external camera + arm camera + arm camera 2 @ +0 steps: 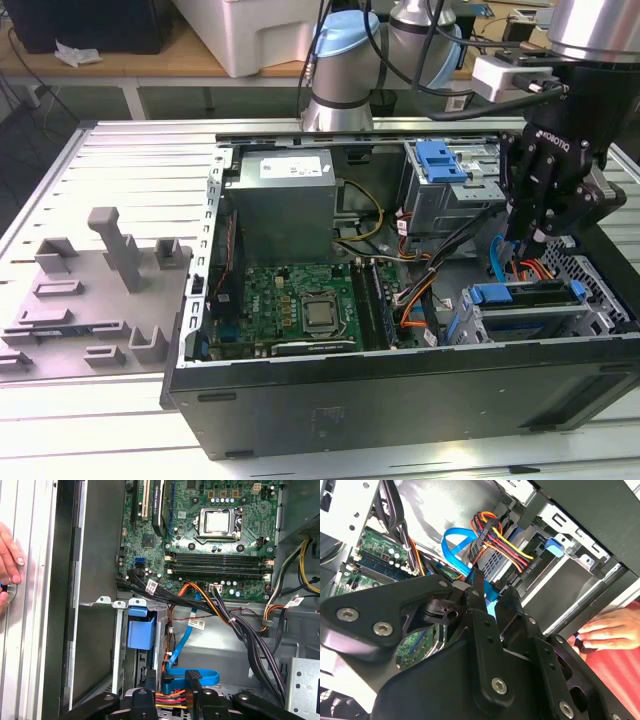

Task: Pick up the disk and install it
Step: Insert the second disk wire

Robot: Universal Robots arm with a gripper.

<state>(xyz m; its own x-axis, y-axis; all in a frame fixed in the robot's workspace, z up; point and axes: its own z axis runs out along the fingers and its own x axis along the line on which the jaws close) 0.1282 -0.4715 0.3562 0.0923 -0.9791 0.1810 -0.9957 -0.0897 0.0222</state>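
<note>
While the gripper (537, 240) hangs over the open computer case (400, 395), the disk (530, 312) sits in the drive bay at the lower right of the exterior view.

Just below the fingertips, the disk stands on edge in its metal cage, a narrow dark edge with a blue carrier tab (140, 630) at each end. In the second wrist view the gripper's (492, 587) fingers (476, 582) stand a narrow gap apart and grip nothing; blue and orange cables run behind them. A person's hand (610, 627) rests at the case's outer edge.
</note>
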